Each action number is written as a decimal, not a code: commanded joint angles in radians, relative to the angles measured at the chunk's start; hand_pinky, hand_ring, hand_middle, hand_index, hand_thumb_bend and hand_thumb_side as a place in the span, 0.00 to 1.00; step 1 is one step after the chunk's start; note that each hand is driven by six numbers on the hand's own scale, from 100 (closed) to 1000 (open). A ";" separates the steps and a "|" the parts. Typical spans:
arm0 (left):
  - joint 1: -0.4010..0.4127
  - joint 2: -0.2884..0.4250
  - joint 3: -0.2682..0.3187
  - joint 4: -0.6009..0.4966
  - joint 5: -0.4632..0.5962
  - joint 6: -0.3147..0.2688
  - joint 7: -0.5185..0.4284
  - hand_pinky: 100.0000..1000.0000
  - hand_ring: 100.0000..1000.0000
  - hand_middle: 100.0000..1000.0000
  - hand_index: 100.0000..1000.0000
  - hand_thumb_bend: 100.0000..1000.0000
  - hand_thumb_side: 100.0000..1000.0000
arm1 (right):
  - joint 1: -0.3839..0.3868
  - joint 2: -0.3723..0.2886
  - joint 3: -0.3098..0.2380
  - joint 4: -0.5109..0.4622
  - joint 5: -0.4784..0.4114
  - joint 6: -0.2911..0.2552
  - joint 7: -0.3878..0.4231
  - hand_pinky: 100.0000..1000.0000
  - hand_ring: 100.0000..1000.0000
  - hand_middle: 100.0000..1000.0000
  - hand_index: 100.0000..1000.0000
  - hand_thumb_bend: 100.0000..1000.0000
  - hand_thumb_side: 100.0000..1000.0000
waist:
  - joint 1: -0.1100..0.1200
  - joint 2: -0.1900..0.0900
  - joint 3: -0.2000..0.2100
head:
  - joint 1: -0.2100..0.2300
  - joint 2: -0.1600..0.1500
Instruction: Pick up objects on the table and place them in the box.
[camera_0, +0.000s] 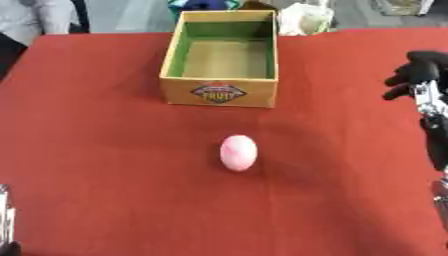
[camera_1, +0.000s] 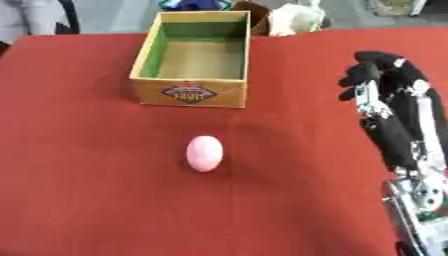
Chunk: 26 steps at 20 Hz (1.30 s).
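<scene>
pink egg-shaped object (camera_0: 238, 152) on red table (camera_0: 96, 165), mid-table, near side of box (camera_0: 222, 93) (open, nothing visible inside) | right hand (camera_1: 391, 107) raised at right, fingertips curled, grasping nothing | left hand (camera_0: 7, 220) lower-left corner, state unreadable

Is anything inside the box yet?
No. The box shows only its bare tan floor and green inner walls. A strip of floor behind the near wall is hidden. The pink egg-shaped object still lies on the table.

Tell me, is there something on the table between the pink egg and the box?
Nothing visible. Only bare red table lies between the pink egg and the box. The right hand hovers off to the side.
</scene>
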<state>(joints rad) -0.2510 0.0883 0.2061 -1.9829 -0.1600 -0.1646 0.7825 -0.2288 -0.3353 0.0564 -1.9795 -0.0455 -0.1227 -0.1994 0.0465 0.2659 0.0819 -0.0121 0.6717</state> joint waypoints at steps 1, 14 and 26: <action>-0.007 0.014 0.003 -0.017 0.003 -0.001 -0.003 0.38 0.32 0.34 0.44 0.03 0.85 | -0.018 -0.054 0.004 -0.021 0.004 -0.007 0.011 0.44 0.54 0.52 0.70 0.00 0.45 | -0.004 -0.016 0.002 | -0.005 0.000; -0.004 0.021 -0.011 -0.017 0.017 0.006 -0.023 0.38 0.32 0.34 0.43 0.04 0.85 | -0.178 -0.338 0.104 -0.021 0.180 0.014 0.138 0.51 0.61 0.59 0.77 0.00 0.61 | -0.005 -0.017 0.022 | -0.031 0.005; -0.003 0.029 -0.020 -0.017 0.021 0.007 -0.034 0.38 0.32 0.34 0.43 0.04 0.85 | -0.341 -0.562 0.257 -0.021 0.330 0.007 0.395 0.60 0.70 0.69 0.85 0.13 0.80 | -0.019 -0.022 0.031 | -0.041 0.003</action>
<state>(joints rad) -0.2482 0.0894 0.1888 -1.9829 -0.1405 -0.1573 0.7530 -0.5529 -0.8523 0.3088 -1.9799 0.2757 -0.1156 0.1709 0.0283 0.2639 0.1115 -0.0496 0.6761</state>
